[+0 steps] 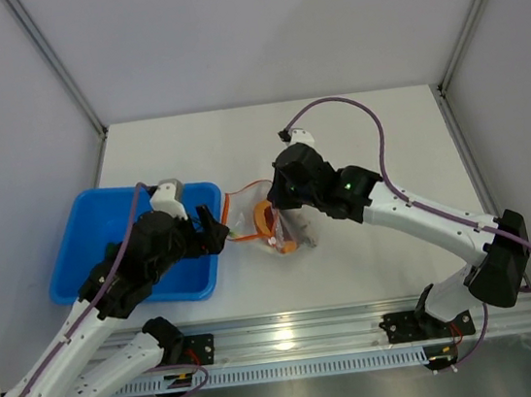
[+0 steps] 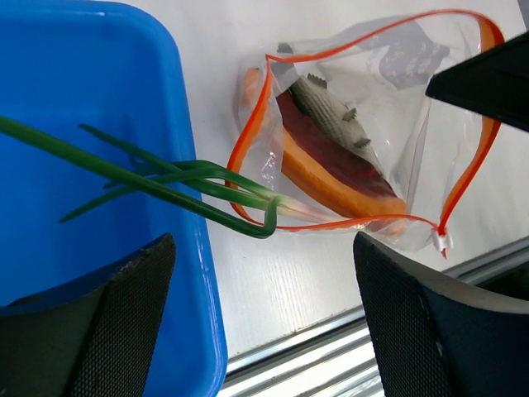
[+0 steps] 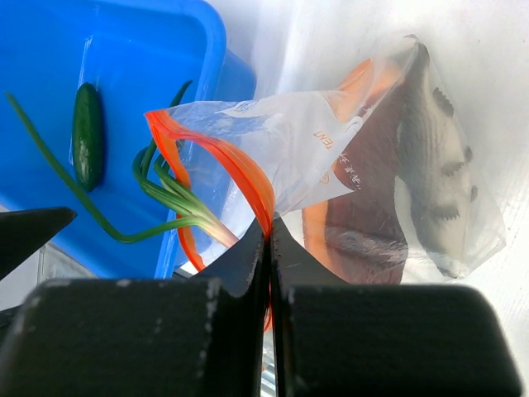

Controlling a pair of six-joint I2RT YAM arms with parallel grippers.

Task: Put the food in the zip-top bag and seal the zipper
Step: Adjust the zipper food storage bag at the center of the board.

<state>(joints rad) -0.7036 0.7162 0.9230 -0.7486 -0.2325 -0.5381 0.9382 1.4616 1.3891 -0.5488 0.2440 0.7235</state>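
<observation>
1. Zip-top bag (image 2: 388,157) lies on the white tabletop (image 2: 289,289), centre-right in the left wrist view, just beside the blue tray (image 2: 83,74). Its mouth gapes toward the tray.
2. Zipper (image 2: 250,145) is unsealed; the red-orange strip makes a wide open loop round the mouth.
3. Meat slab (image 2: 339,165) is inside the bag, dark red with an orange rim. A grey ridged fish-like toy (image 2: 331,112) lies on top of it, also inside.
4. Green stalks (image 2: 140,178) are only partly in. The leafy ends lie over the tray at frame left and cross its rim, and the pale root end pokes into the bag mouth. One bent stalk hooks at the near zipper lip.
5. Left pincer (image 2: 264,322) is open wide, with its fingers at the lower left and lower right of its own view and nothing between them. In the top view it sits at the tray's right rim, facing the bag.
6. Right pincer (image 3: 269,248) is closed tight, pinching the zipper strip at the bag's mouth edge, lower centre of the right wrist view. Its black tip shows upper right in the left wrist view.
7. Small dark-green pod-shaped piece (image 3: 87,136) lies in the tray, upper left of the right wrist view.
</observation>
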